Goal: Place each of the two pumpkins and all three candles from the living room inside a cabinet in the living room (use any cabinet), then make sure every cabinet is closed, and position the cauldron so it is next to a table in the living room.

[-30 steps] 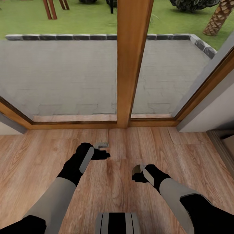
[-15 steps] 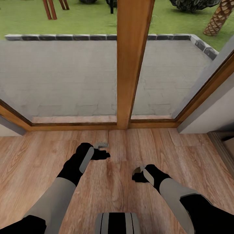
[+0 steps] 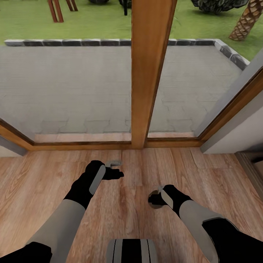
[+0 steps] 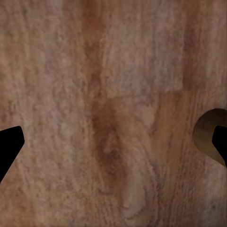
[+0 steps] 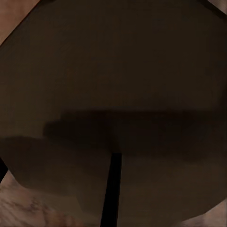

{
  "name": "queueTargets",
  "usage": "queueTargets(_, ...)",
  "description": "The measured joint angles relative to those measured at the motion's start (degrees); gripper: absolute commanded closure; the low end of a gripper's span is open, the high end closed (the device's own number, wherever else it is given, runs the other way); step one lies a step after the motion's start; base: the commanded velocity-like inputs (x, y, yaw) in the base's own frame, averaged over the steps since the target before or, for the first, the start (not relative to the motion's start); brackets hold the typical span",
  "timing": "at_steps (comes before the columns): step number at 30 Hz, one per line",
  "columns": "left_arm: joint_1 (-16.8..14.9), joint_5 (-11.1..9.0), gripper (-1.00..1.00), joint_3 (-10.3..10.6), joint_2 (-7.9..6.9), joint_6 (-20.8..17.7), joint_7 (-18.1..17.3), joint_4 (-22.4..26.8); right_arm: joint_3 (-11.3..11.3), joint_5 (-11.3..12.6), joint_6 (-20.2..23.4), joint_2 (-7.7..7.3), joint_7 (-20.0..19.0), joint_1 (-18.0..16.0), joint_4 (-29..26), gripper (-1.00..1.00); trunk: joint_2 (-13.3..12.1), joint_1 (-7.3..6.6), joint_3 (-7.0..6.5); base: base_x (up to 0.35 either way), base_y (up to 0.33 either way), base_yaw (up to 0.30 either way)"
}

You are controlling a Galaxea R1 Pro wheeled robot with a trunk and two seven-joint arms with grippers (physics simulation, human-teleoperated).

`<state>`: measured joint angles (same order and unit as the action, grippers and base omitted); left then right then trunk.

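I face a glazed door over light wood-plank floor [image 3: 44,182]; pumpkins, cabinet, cauldron and table are out of view. My left gripper [image 3: 117,169] hangs over the planks, open and empty; the left wrist view shows its black fingertips [image 4: 9,144] far apart above bare floor. My right gripper [image 3: 155,196] is lower and to the right, shut on a small round tan candle [image 3: 157,190]. That candle's dark brown face [image 5: 113,94] fills most of the right wrist view, and its tan edge [image 4: 208,135] shows in the left wrist view.
A thick wooden door post [image 3: 149,73] stands straight ahead, with a wooden sill [image 3: 84,146] and glass on both sides; a paved patio and grass lie outside. A white wall [image 3: 241,128] and a dark frame [image 3: 252,164] close the right side.
The whole picture has slid slightly downward, so the camera has moved. Both arms hold the same pose and the right gripper keeps its candle.
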<state>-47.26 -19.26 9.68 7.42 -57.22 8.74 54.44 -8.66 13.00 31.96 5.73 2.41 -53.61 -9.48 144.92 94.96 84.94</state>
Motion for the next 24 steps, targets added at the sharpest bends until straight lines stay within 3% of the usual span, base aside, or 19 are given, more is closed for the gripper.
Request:
queueTargets(18, 0.0, 0.0, -1.00, 0.0, 0.06, 0.0, 0.0, 0.0, 0.0, 0.1, 0.0, 0.00, -0.2, 0.0, 0.0, 1.00, 0.0, 0.00, 0.00, -0.004, 0.000, 0.000)
queueTargets(24, 0.0, 0.0, -1.00, 0.1, 0.59, 0.0, 0.0, -1.3, 0.0, 0.1, 0.0, 0.00, -0.2, 0.0, 0.0, 1.00, 0.0, 0.03, 0.00, -0.211, 0.000, 0.000)
